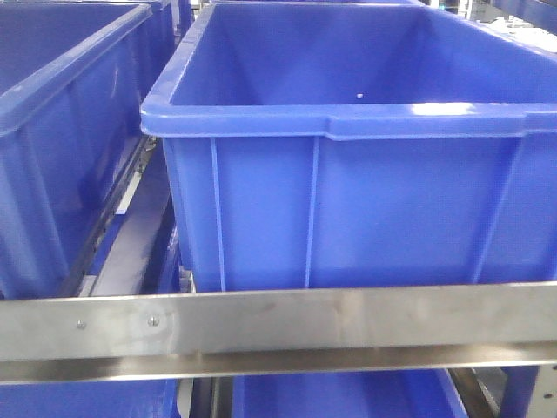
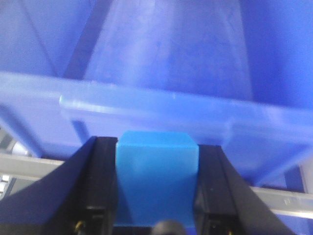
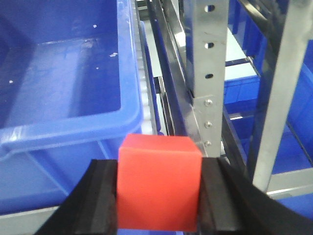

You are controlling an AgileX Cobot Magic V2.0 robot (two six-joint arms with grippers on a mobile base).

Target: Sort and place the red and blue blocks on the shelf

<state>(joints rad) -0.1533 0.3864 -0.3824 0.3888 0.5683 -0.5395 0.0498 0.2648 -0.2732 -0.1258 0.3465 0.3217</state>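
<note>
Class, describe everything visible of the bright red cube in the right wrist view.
The bright red matte cube is plain and unmarked, perhaps foam or plastic. It sits level, front face and a sliver of top showing, clamped on two sides by the black fingers of the right gripper. It is held near the rim of a large blue plastic bin, its bottom edge just in frame.

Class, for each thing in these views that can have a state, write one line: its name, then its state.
left gripper: shut on the light blue block
right gripper: shut on the red block
light blue block: held, not yet placed
red block: held, not yet placed
large blue bin: on the shelf, open-topped, no block visible inside
</note>
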